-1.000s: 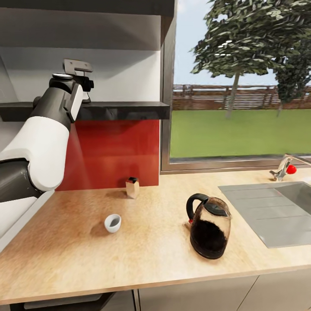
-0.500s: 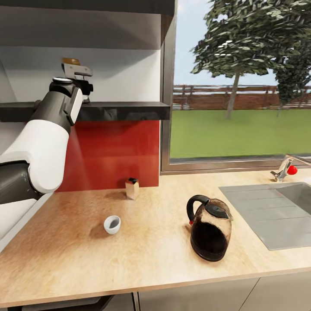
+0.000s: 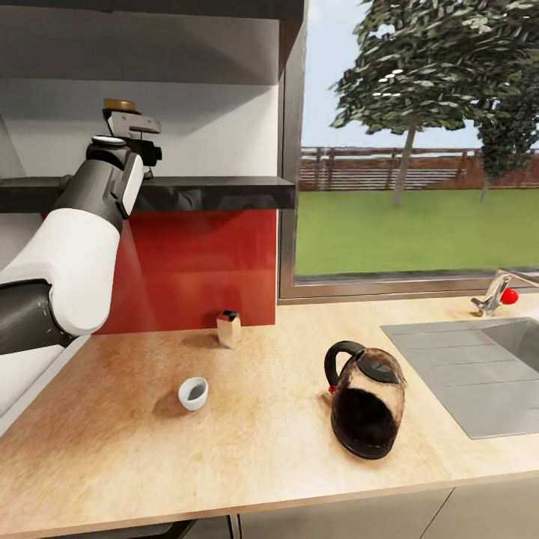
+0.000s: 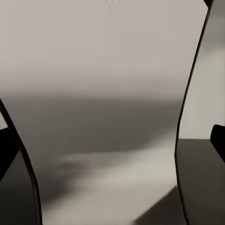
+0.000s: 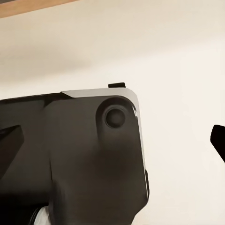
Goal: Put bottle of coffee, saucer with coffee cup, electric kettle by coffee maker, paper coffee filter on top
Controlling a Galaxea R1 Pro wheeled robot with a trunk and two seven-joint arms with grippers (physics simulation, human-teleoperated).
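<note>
The left arm [image 3: 67, 262] reaches up from the head view's left edge to the dark shelf [image 3: 217, 192] above the red backsplash [image 3: 195, 262]. Its gripper [image 3: 129, 123] sits at shelf height, and a yellow-brown cap shows just above it, which looks like the top of the bottle [image 3: 120, 104]; the rest of the bottle is hidden behind the gripper. In the left wrist view a pale, blurred surface with dark curved edges stands between the two dark fingertips [image 4: 218, 140], very close to the lens; it may be the bottle, but whether the jaws are pinching it or merely straddling it cannot be told. On the counter [image 3: 247, 442] below, the small white cup [image 3: 193, 392] stands upright on the bare wood, left of centre, with no saucer under it. Behind it, near the backsplash, stands a small tan box with a dark top [image 3: 228, 327]. The glass kettle [image 3: 367, 408] with its black loop handle sits right of centre, tilted a little, well apart from the cup and just left of the grey sink [image 3: 471, 367]. A tap with a red knob [image 3: 500, 295] stands at the far right under the window [image 3: 419, 142]. The right wrist view shows a dark rounded part of the robot [image 5: 93, 154] against a pale surface, with a fingertip [image 5: 219, 140] at each side edge; the state of the right gripper cannot be told.
</note>
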